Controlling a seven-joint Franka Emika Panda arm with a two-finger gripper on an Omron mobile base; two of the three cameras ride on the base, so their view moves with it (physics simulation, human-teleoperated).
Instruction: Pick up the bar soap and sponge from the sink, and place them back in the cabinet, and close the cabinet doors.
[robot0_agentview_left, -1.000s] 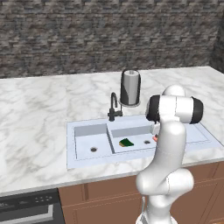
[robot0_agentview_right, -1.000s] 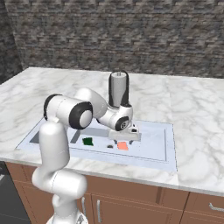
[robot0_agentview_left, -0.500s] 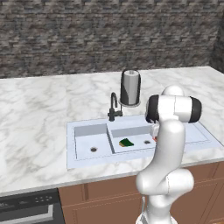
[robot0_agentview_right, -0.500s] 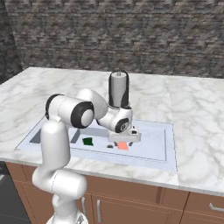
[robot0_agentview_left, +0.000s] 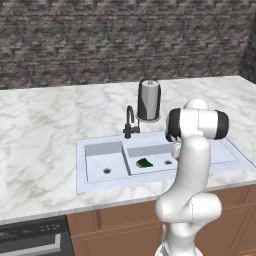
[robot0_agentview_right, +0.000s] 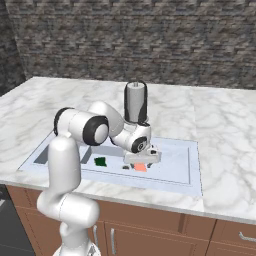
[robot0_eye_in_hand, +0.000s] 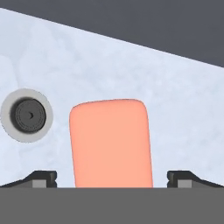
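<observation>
The salmon-pink bar soap (robot0_eye_in_hand: 111, 142) lies flat on the floor of the sink's right basin, also seen as the bar soap (robot0_agentview_right: 141, 167). My gripper (robot0_eye_in_hand: 111, 178) hangs low over it, open, with one fingertip (robot0_eye_in_hand: 41, 178) on each side of the bar and clear of it. In the right base view the gripper (robot0_agentview_right: 142, 163) sits just above the soap. The green and yellow sponge (robot0_agentview_left: 144, 163) rests in the same basin to the left, shown as the sponge (robot0_agentview_right: 100, 161). The light grey sink (robot0_agentview_left: 100, 141) has a black faucet (robot0_agentview_left: 130, 123). The cabinet and its doors are in view.
A round drain (robot0_eye_in_hand: 27, 115) lies beside the soap. A grey and black cylindrical object (robot0_agentview_left: 148, 100) stands on the marble counter (robot0_agentview_left: 45, 120) behind the sink. A stone wall backs the counter. Low brown cabinets (robot0_agentview_right: 150, 235) run below.
The hand has sunk slightly toward the soap in the basin. Soap and sponge have not moved.
</observation>
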